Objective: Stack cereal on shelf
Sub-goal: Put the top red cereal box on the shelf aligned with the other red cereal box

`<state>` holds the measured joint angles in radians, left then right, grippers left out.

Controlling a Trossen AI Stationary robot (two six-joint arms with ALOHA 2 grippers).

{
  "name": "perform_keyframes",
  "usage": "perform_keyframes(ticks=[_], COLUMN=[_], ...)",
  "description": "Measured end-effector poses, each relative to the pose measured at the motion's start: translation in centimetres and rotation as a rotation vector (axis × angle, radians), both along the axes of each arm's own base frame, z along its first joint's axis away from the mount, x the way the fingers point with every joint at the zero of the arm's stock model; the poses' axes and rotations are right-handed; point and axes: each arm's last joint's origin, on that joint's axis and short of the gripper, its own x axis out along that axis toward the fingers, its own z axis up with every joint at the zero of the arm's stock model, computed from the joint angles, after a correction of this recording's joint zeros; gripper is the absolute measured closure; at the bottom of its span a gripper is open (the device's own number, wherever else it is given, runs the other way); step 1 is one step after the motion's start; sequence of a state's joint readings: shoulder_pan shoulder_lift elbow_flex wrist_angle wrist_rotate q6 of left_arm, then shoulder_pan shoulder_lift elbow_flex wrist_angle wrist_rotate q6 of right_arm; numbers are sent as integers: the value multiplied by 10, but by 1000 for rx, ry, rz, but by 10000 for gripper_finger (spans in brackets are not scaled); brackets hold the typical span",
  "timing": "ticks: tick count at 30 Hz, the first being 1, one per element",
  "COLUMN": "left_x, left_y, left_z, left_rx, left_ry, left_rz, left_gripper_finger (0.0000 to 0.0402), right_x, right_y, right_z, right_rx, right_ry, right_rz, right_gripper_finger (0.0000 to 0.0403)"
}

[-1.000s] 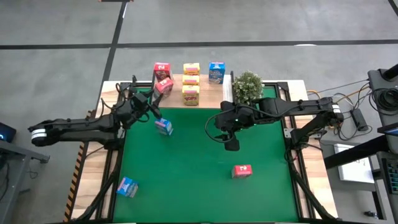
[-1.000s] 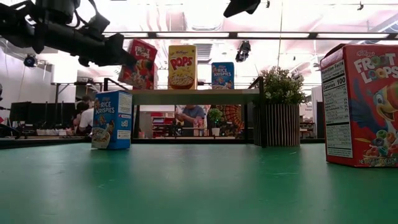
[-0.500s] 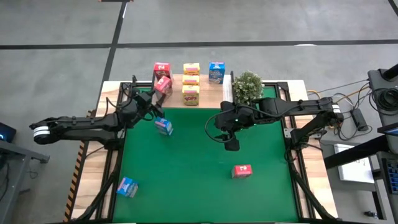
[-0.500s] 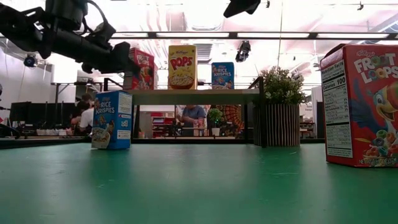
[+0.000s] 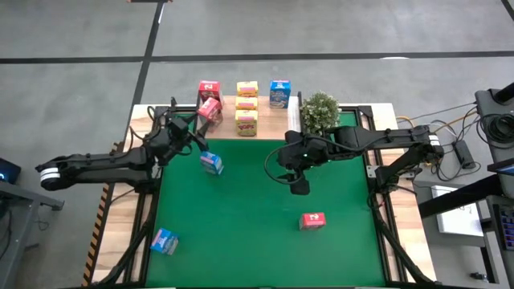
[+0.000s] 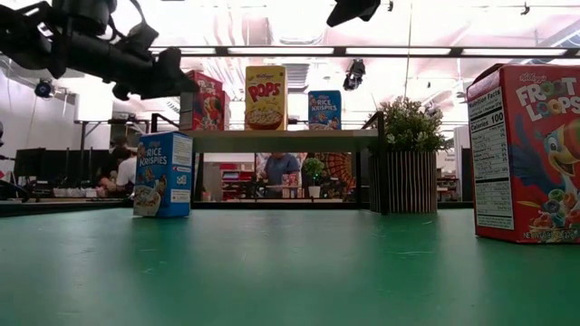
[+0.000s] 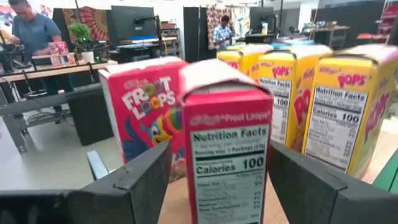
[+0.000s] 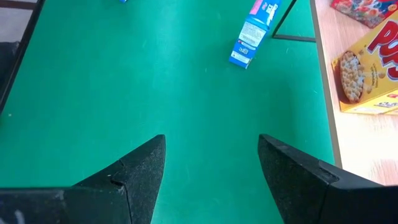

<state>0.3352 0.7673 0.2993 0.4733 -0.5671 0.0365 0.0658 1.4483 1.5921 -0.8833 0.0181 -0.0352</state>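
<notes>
The shelf (image 5: 265,112) stands at the table's far edge, its light board (image 6: 281,139) on black legs. On it stand cereal boxes: two pink-red (image 5: 209,87) (image 5: 210,107), three yellow (image 5: 246,104) and one blue (image 5: 279,94). My left gripper (image 5: 198,128) is open and level. Its fingers stand on either side of the nearer pink-red box (image 7: 227,143), which stands upright on the board; I cannot tell whether they touch it. Loose cereal stands on the green table: two blue boxes (image 5: 211,162) (image 5: 165,241) and one pink-red (image 5: 312,220). My right gripper (image 5: 299,186) hangs open above mid-table, holding nothing.
A potted plant (image 5: 320,112) stands at the shelf's right end. The table's black frame rails (image 5: 144,209) run along its left and right sides. People show in the room behind the shelf (image 6: 276,167). Green tabletop (image 8: 155,81) lies bare under my right gripper.
The pink-red box between my left gripper's fingers leaned a second ago and now stands upright on the shelf, in front of the other pink-red box. My right arm has kept still.
</notes>
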Motion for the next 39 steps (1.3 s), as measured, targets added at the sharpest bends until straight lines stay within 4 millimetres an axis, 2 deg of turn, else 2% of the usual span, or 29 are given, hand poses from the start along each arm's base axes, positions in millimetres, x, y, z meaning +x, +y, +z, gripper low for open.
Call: perform_keyframes(ticks=[6, 9, 17, 23, 26, 33, 39], left_x=[-10, -11, -6, -9, -5, 26, 37], left_y=[-8, -13, -24, -27, -26, -13, 10], left_z=[9, 19, 65, 118, 140, 178, 191], left_rx=[-1, 0, -46, -189, -261, -407, -555], left_ry=[-49, -60, 76, 116, 173, 356, 497], left_rz=[-30, -57, -135, -133, -109, -123, -52], left_gripper_finger=[159, 159, 159, 159, 159, 159, 159], right_x=[-3, -3, 3, 7, 9, 10, 10], right_y=[0, 0, 0, 0, 1, 1, 2], right_z=[-3, -8, -44, -65, -70, -71, -71], right_rx=[-3, 3, 2, -3, -21, -51, -50], right_ry=[46, 63, 80, 50, 18, -11, -14], right_rz=[-1, -8, -9, -1, 21, 56, 85], right_gripper_finger=[158, 158, 158, 158, 158, 158, 158])
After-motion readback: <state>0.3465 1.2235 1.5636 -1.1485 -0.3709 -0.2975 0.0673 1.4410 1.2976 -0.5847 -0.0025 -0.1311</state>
